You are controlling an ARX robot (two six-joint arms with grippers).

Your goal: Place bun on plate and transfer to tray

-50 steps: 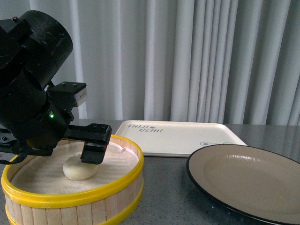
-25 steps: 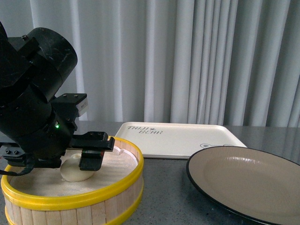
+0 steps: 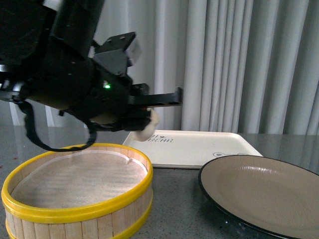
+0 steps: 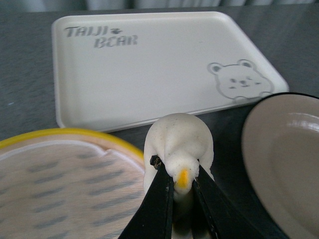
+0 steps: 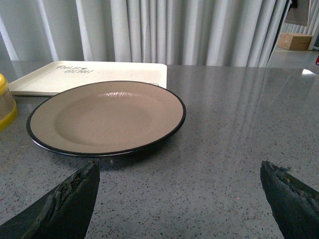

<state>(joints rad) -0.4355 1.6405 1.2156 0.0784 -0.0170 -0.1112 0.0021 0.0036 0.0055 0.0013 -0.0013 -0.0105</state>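
Observation:
The cream-white bun (image 4: 178,142) is pinched between my left gripper's (image 4: 180,181) black fingers and has a small yellow spot on it. In the front view the bun (image 3: 148,130) hangs in the air above the steamer's far right rim, near the tray's left end. The beige, black-rimmed plate (image 3: 264,191) lies empty at the right, and the cream tray (image 3: 192,145) with grey lettering and a bear drawing (image 4: 238,81) lies behind it. My right gripper (image 5: 182,199) stands open over bare table, on the near side of the plate (image 5: 107,117).
A yellow-rimmed wooden steamer basket (image 3: 79,201) with a cloth liner sits at the front left, empty. Grey curtains hang behind the grey speckled table (image 5: 224,129). The bulky left arm (image 3: 65,74) fills the upper left of the front view.
My left gripper has lifted the bun out of the steamer basket and carried it up and to the right. The basket now holds nothing.

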